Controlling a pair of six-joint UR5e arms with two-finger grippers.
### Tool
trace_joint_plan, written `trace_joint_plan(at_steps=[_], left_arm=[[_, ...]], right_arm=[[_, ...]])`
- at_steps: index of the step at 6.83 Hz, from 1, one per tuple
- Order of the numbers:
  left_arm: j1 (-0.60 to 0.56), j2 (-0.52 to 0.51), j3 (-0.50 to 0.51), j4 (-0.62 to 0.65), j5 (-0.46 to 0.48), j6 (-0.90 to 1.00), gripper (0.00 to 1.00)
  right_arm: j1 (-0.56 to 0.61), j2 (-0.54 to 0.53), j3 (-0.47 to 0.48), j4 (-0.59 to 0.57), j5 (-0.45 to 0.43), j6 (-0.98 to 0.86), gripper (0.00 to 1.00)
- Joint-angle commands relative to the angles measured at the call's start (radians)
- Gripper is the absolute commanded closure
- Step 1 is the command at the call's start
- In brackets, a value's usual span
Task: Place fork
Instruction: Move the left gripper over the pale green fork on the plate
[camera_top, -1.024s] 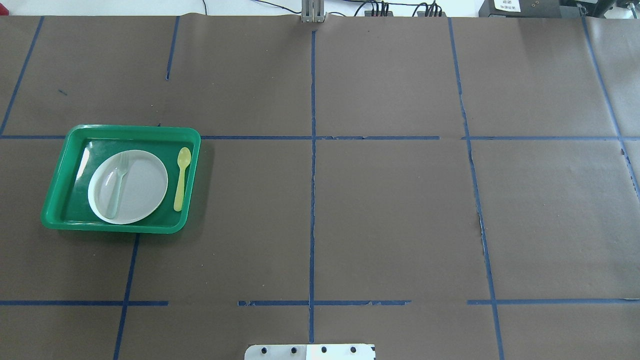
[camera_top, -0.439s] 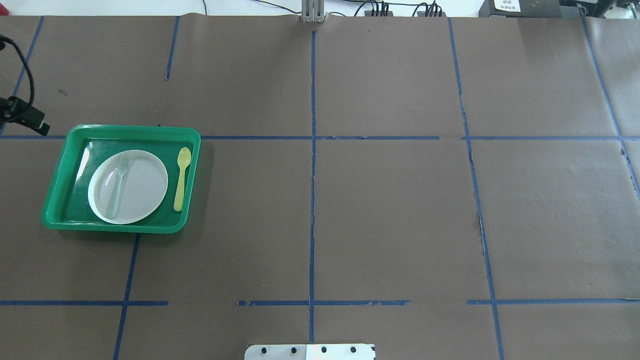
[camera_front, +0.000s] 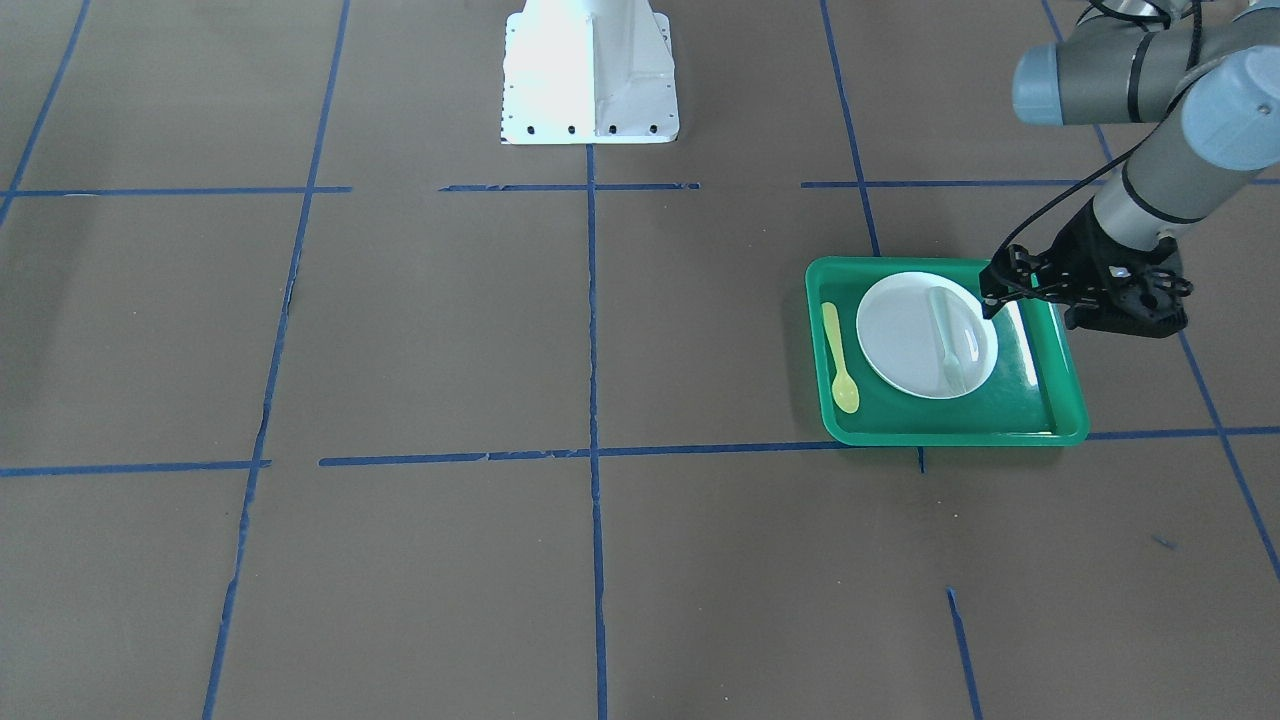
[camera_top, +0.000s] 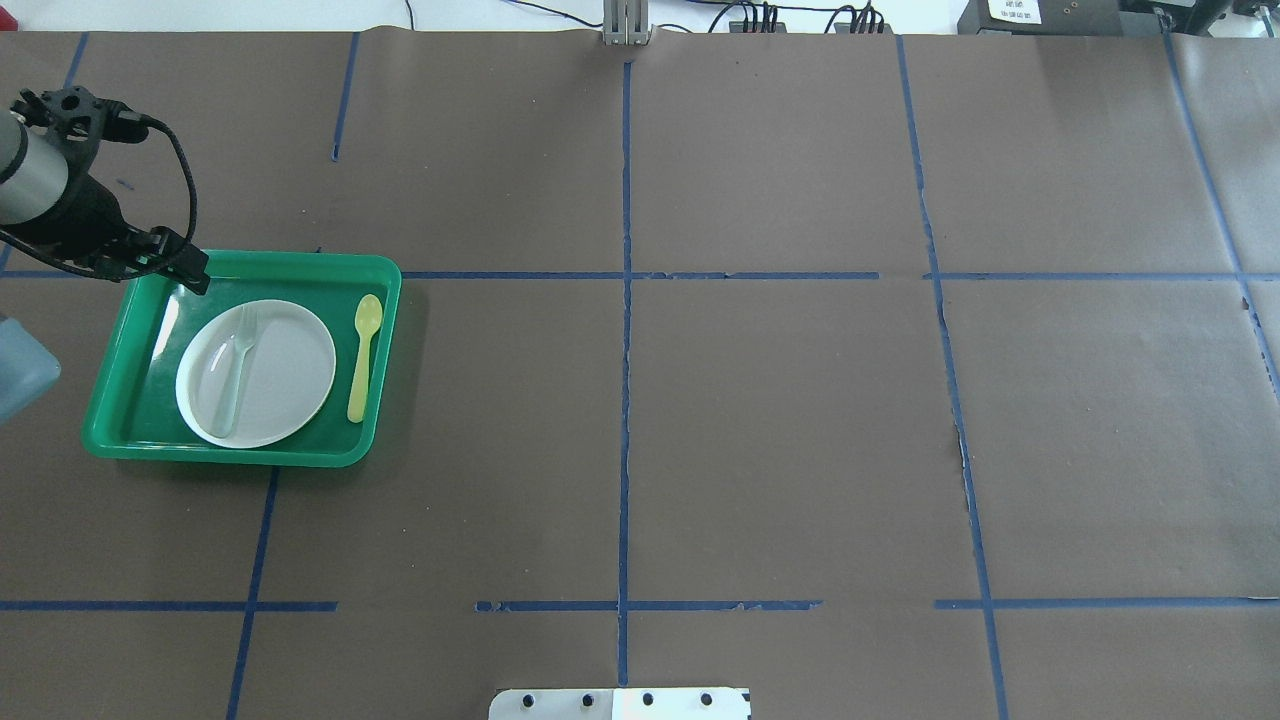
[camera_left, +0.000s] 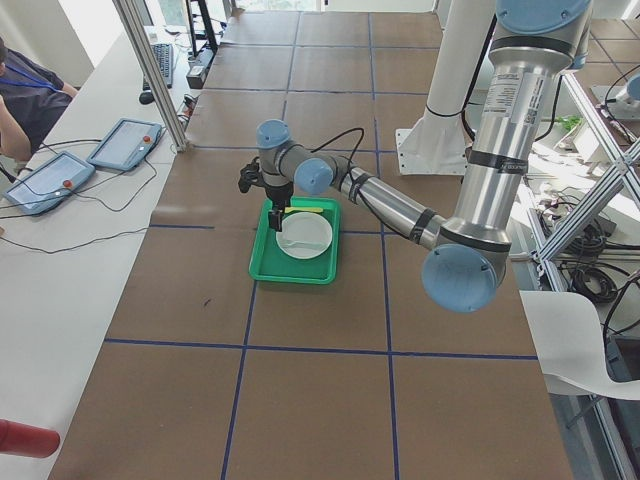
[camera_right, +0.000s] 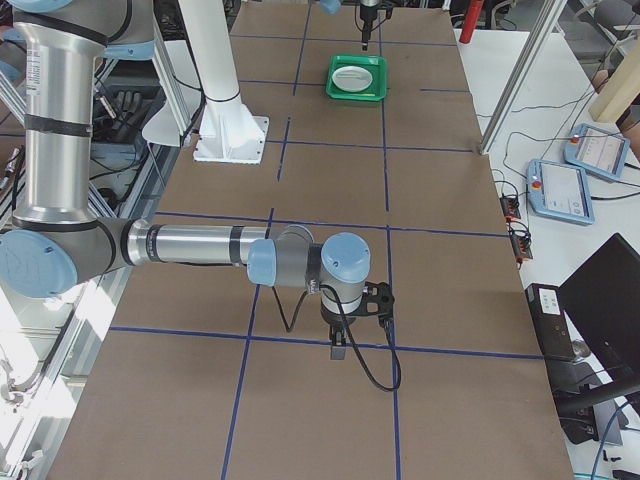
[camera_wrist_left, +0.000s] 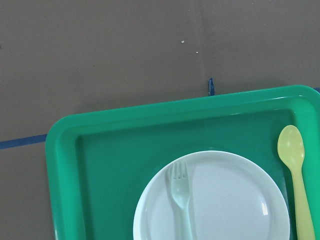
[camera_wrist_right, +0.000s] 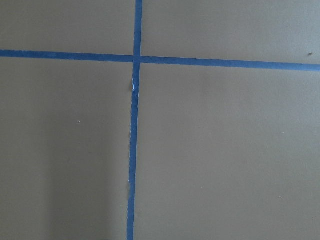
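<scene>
Left arm (camera_front: 1150, 190) outstretched, fingers (camera_top: 192, 277) above tray (camera_top: 250, 262) corner near fork (camera_top: 238, 365).

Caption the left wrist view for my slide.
Pale fork lying on a white plate in a green tray, yellow spoon beside the plate.

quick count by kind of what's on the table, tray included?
fork: 1
spoon: 1
plate: 1
tray: 1
Total: 4
</scene>
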Motion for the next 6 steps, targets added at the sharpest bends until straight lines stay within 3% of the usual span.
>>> trace_joint_plan(at_steps=[1, 2, 4, 6], left_arm=[[0.076, 0.015, 0.096, -0.175, 0.026, -0.143, 0.00], [0.113, 0.015, 0.111, -0.198, 0.073, -0.186, 0.02], [0.130, 0.023, 0.130, -0.200, 0.075, -0.191, 0.14], [0.143, 0.026, 0.142, -0.198, 0.067, -0.192, 0.17]], right_arm=[[0.000, 0.000, 0.000, 0.000, 0.000, 0.000, 0.00], [0.000, 0.000, 0.000, 0.000, 0.000, 0.000, 0.00], [0.000, 0.000, 0.000, 0.000, 0.000, 0.000, 0.00], [0.000, 0.000, 0.000, 0.000, 0.000, -0.001, 0.00]])
